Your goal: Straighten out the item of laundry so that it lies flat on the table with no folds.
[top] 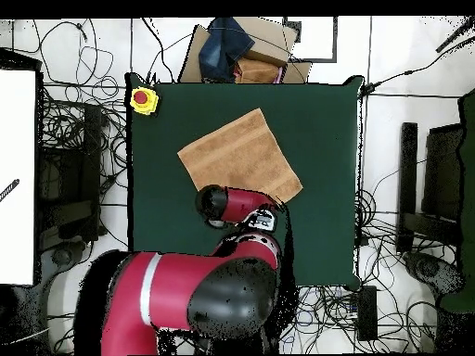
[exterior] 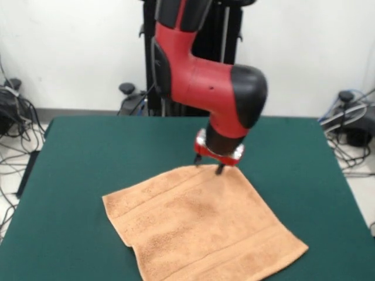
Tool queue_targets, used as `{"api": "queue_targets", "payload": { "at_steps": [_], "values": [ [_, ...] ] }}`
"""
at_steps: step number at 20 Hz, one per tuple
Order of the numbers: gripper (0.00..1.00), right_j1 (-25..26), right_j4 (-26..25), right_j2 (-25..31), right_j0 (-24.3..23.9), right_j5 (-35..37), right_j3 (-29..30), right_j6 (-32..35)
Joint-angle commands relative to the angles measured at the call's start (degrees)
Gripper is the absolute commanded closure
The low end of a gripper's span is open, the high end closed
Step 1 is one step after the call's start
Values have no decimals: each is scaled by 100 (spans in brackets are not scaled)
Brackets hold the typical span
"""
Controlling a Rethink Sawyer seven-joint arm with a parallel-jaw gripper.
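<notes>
The peach-orange towel (exterior: 202, 225) lies spread out on the dark green table (exterior: 88, 152), turned at an angle, with band stripes showing near two edges. It looks flat, with no clear fold. It also shows in the overhead view (top: 239, 156). My gripper (exterior: 208, 165) hangs from the red and black arm at the towel's far edge. Its two fingers stand apart, tips at or just above the cloth, holding nothing. In the overhead view the arm covers most of the gripper (top: 264, 220), which sits at the towel's edge nearest the robot base.
A yellow box with a red button (top: 144, 100) sits on a table corner. Cardboard and dark cloth (top: 237, 46) lie beyond the table's far edge. Cables and stands surround the table on the floor (exterior: 12, 117).
</notes>
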Motion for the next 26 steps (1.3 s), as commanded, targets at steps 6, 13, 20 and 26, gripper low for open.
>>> {"api": "queue_targets", "payload": {
  "at_steps": [6, 13, 20, 26],
  "values": [
    [0, 447, -72, 934, -470, 782, 480, 250],
    [0, 481, -368, 966, -476, -2246, 618, 1096],
    [0, 803, 307, 308, 220, -3332, 187, 1826],
    [0, 1157, 728, 178, 315, -3648, -24, 1731]
  ]
}}
